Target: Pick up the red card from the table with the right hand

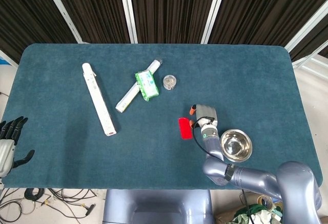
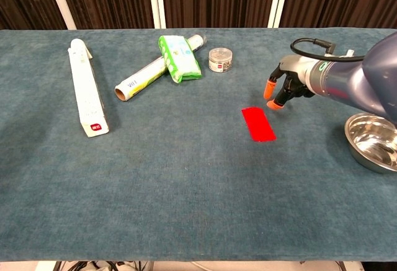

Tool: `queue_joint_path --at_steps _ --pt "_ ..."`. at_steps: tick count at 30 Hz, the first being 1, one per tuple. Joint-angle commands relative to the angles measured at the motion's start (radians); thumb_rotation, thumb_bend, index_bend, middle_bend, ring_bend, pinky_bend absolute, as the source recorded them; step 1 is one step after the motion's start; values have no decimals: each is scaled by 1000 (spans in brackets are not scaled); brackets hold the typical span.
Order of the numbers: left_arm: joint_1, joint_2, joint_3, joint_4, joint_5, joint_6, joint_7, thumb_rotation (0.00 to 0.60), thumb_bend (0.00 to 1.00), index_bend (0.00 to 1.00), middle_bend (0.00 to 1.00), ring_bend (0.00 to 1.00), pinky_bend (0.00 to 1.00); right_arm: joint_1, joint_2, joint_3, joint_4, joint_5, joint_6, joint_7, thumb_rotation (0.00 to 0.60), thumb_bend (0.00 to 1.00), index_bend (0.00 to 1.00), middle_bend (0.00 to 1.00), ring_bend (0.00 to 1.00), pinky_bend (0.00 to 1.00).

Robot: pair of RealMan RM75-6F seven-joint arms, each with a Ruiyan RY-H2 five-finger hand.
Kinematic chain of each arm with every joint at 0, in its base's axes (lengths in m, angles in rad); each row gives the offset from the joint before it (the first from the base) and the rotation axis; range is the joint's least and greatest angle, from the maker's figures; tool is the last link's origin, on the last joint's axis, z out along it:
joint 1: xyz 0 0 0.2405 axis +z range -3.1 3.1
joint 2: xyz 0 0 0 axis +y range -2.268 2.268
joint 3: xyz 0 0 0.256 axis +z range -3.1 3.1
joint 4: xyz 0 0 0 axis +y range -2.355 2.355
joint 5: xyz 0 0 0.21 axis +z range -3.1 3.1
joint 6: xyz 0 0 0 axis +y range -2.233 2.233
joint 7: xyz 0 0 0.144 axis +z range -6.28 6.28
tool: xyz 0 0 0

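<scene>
Dark vertical panels with pale strips stand behind the blue-green felt surface (image 1: pixel 246 75) on which everything lies. Near its middle, toward my right, the red card (image 2: pixel 258 123) lies flat and alone, its long side running roughly away from me. My right hand (image 2: pixel 286 86) hangs just beyond the card's far right corner, close beside it but apart from it in the chest view; its orange-capped fingertips (image 2: pixel 272 103) point down toward the felt, the fingers partly curled and a little spread, with nothing between them. In the head view the same hand (image 1: pixel 204 115) sits just to the right of the card (image 1: pixel 184 128), the grey forearm running back toward the near edge. A steel bowl (image 2: pixel 374 140) rests on the surface to the right of the arm, well apart from the card. Farther off lie a small round clear jar (image 2: pixel 219 59), a green packet (image 2: pixel 178 57) leaning across a foil roll (image 2: pixel 138 80), and a long white box (image 2: pixel 85 87) at the left. My left hand (image 1: pixel 10 142) shows only in the head view, off the surface at its near left corner, dark fingers spread and holding nothing.
</scene>
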Motion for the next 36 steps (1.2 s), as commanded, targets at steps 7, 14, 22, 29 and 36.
queue_joint_path --at_steps 7,14,22,29,36 --pt "0 2 0 -2 -2 -1 -3 600 266 51 69 67 41 -3 -31 5 40 -2 -22 -9 600 348 442 949 1000 1000" --pt "0 2 -1 -2 -2 -1 -3 600 266 51 69 67 41 -3 -46 10 53 -1 -33 -18 600 348 442 949 1000 1000" --pt "0 2 0 -2 -3 -1 -4 600 265 51 69 67 41 -6 -56 19 63 2 -36 -24 600 348 467 949 1000 1000" --pt "0 2 -1 -2 -3 -1 -3 600 266 51 69 67 41 -8 -61 25 57 -1 -40 -23 600 349 489 950 1000 1000" --pt "-1 2 -1 -3 -4 -3 -3 600 266 51 69 67 41 -10 -65 30 63 -2 -38 -25 600 349 496 950 1000 1000"
